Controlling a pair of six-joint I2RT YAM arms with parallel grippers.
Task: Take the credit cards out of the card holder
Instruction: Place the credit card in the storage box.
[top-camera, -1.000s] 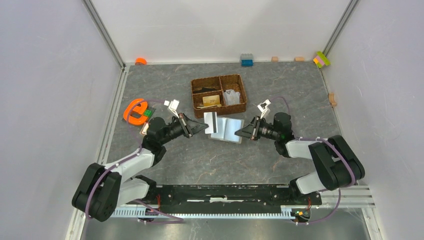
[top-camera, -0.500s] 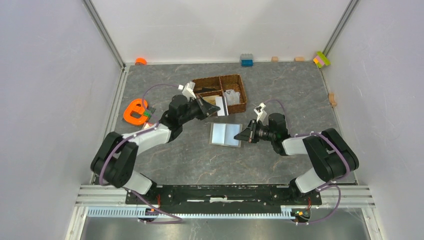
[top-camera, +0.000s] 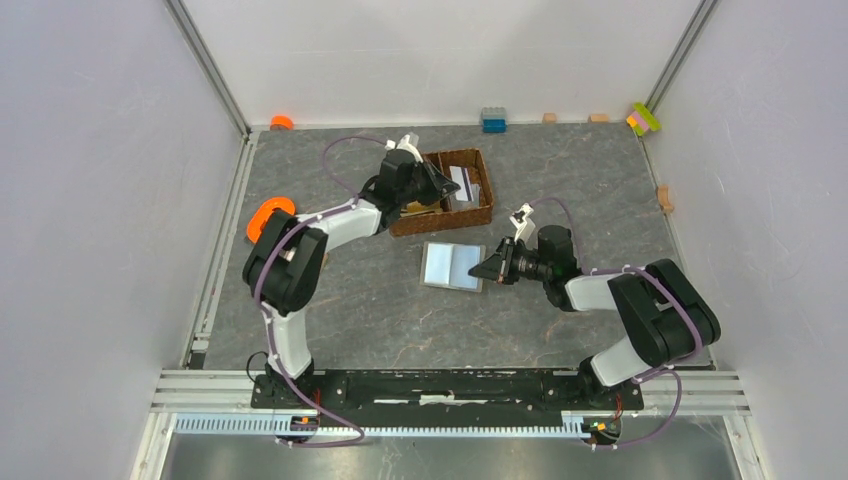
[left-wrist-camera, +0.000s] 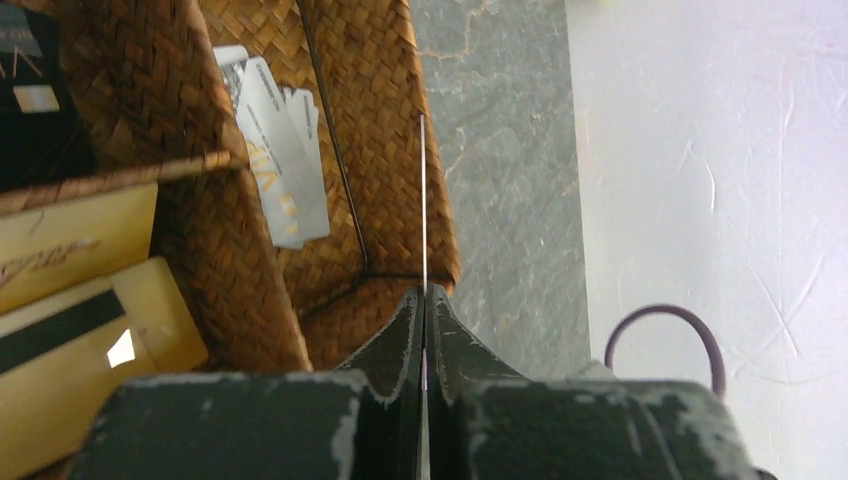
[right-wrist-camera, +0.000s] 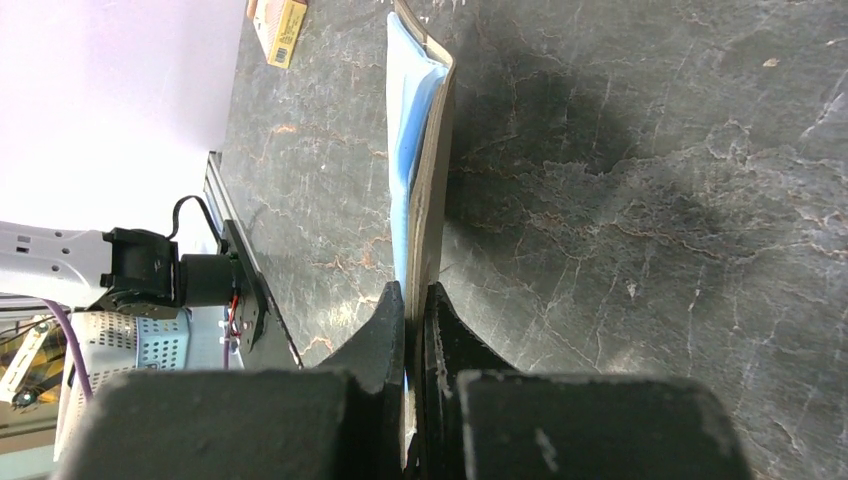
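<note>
**Near field.** The card holder (top-camera: 452, 266) is being held open just above the worktop (top-camera: 350, 310), with its pale blue inside faces turned upward. The right tool (right-wrist-camera: 412, 292) is gripping the holder's right edge, fingers pressed together on the grey-olive cover, and is holding that flap from the right. From above, no card is showing plainly on the open faces. The pockets cannot be inspected, so it cannot be told whether any cards are sitting inside.

**Middle field.** The left tool (left-wrist-camera: 423, 300) is clamping a single credit card (left-wrist-camera: 423, 190), seen edge-on as a thin line rising from between its fingers. The card is hanging above the right compartment of the woven basket (left-wrist-camera: 385, 150), close to that compartment's right wall, and is not yet released. It is well apart from the holder, which is being held nearer the arm bases, just left of the right tool.

**Far field.** Inside the basket:
- Grey-white cards (left-wrist-camera: 275, 150) are resting in the right compartment.
- Tan cards (left-wrist-camera: 90, 320) are resting in the near-left compartment.
- A dark card (left-wrist-camera: 30, 100) is resting in the far-left compartment.

**Progress, as a judgement.** Extraction is looking well advanced, since several cards are already lying in the basket and one more is out of the holder and over its drop place. What is remaining appears to be letting go of the held card. If the holder is hiding any others, they would then need to be drawn out while the right tool is steadying it.
</note>
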